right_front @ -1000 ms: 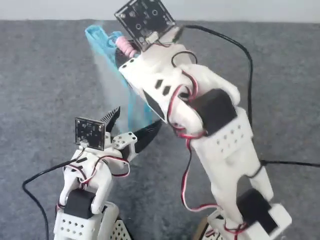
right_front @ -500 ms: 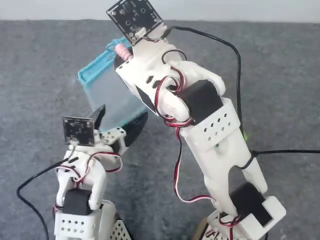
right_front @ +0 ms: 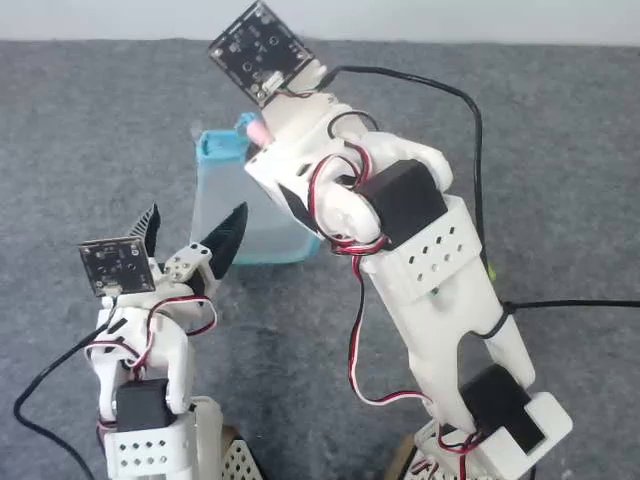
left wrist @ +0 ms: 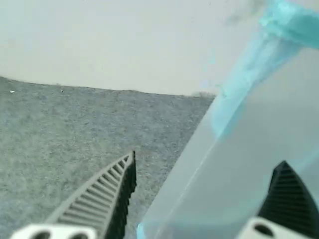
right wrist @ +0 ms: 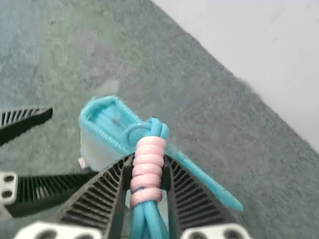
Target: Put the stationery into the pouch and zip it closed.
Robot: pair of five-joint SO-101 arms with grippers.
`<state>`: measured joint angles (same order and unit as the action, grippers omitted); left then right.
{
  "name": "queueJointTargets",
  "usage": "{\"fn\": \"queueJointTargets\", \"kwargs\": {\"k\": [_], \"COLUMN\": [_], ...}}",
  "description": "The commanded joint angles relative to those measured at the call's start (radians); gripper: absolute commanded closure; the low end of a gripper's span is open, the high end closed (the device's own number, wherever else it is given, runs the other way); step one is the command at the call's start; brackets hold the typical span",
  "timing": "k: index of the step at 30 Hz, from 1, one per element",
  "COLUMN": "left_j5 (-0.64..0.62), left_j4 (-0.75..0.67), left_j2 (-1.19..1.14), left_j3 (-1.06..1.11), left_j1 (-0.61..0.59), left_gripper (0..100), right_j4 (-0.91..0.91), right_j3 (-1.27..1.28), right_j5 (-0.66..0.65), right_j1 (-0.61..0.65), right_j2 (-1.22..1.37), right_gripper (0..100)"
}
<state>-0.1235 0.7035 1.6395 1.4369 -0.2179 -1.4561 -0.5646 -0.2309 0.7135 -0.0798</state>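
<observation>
At the left, the left gripper (right_front: 190,228) is seen with its jaws spread wide and nothing held; in the left wrist view one wall of the pouch (right_front: 235,215) lies between the two fingers, close by one of them, though contact cannot be told. The pouch, translucent with blue trim, hangs from the right gripper over the grey mat (right_front: 90,130) near the middle of the high view, its bottom edge clear of the mat and its zip edge uppermost. To the right of it, at one end of that top edge, the pink beaded pull (right wrist: 146,172) on its blue cord is clamped between the jaws of the right gripper (right wrist: 148,160), which are closed on it. A green thing is seen on the mat, partly hidden by the right arm, so whether the filling is done cannot be told, and what lies inside the pouch cannot be made out through its wall. The zipping is judged to be the step in hand or nearly finished. Whether the zip is drawn fully shut cannot be told, and the pull has not yet been let go.
</observation>
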Motion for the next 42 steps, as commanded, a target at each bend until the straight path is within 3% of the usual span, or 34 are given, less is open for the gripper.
{"fn": "queueJointTargets", "kwargs": {"k": [1, 6, 13, 23, 28, 34, 39, 42], "left_j5": [0.006, 0.006, 0.000, -0.035, -0.037, -0.031, 0.123, 0.138], "left_j4": [-0.037, -0.152, -0.157, -0.206, -0.195, -0.052, -0.057, -0.057], "left_j2": [0.012, 0.006, 0.006, -0.020, -0.178, -0.384, -0.468, -0.477], "left_j3": [-0.012, 0.025, 0.010, -0.005, -0.091, -0.243, -0.236, -0.236], "left_j1": [-0.017, -0.023, -0.092, -0.054, -0.060, -0.043, 0.129, 0.169], "left_gripper": [61, 61, 61, 61, 61, 61, 61, 61], "right_j4": [-0.061, -0.114, -0.174, -0.151, -0.087, -0.074, 0.024, 0.059], "right_j3": [-0.051, -0.055, -0.049, -0.089, -0.123, -0.121, -0.121, -0.120], "right_j5": [-0.029, -0.104, -0.110, -0.170, -0.135, -0.130, -0.133, -0.129], "right_j1": [-0.001, 0.027, 0.036, 0.298, 0.225, 0.163, 0.154, 0.093], "right_j2": [-0.021, -0.047, -0.214, -0.315, -0.240, -0.127, -0.074, -0.028], "right_gripper": [99.2, 99.2, 99.2, 99.2, 99.2, 99.2, 99.2, 99.2]}}
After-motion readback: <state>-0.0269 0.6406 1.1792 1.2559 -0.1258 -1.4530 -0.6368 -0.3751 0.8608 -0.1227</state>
